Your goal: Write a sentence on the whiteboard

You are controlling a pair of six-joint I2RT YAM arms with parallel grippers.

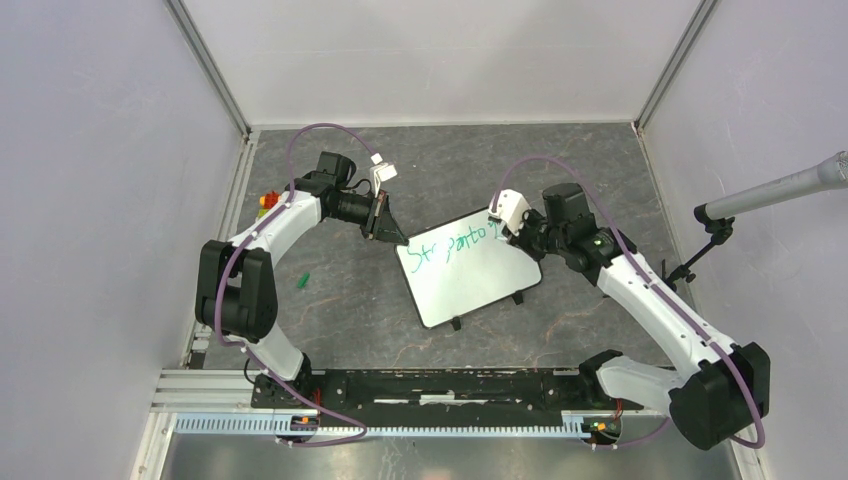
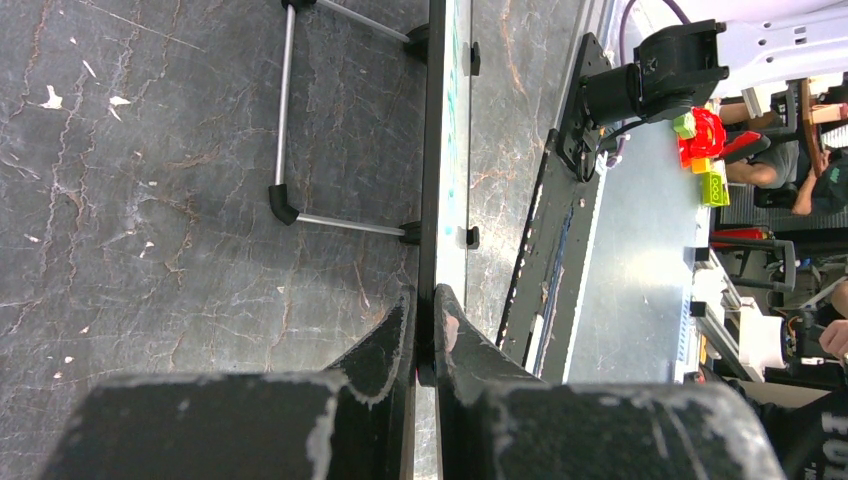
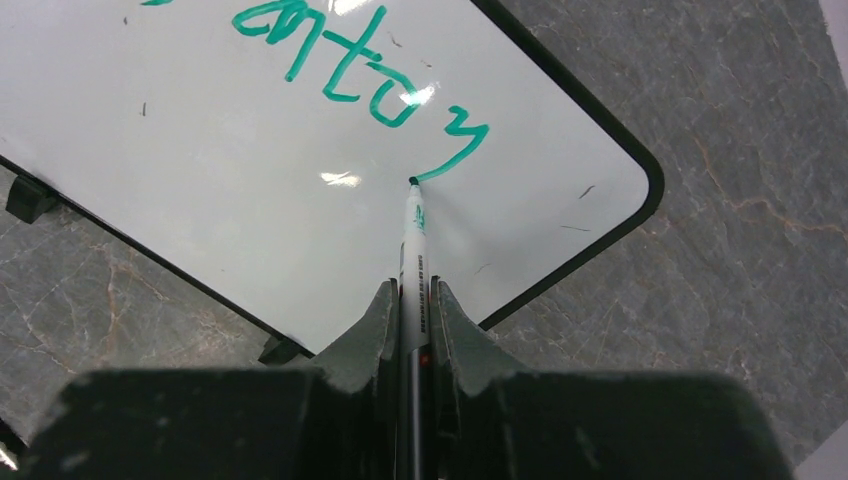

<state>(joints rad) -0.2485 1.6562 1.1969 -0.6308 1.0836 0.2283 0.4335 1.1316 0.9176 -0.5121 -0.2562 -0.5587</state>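
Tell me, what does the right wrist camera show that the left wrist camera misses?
Only the right wrist view: the right pincer gripping a marker, its tip on the whiteboard at the end of the green words. Only the left wrist view: the left pincer clamped on that board, seen edge-on, with its wire stand beside it. Both: the board and the grey table.

Robotics lab cell: white panel walls point(image 1: 100, 150), aluminium base rail point(image 1: 190, 385).
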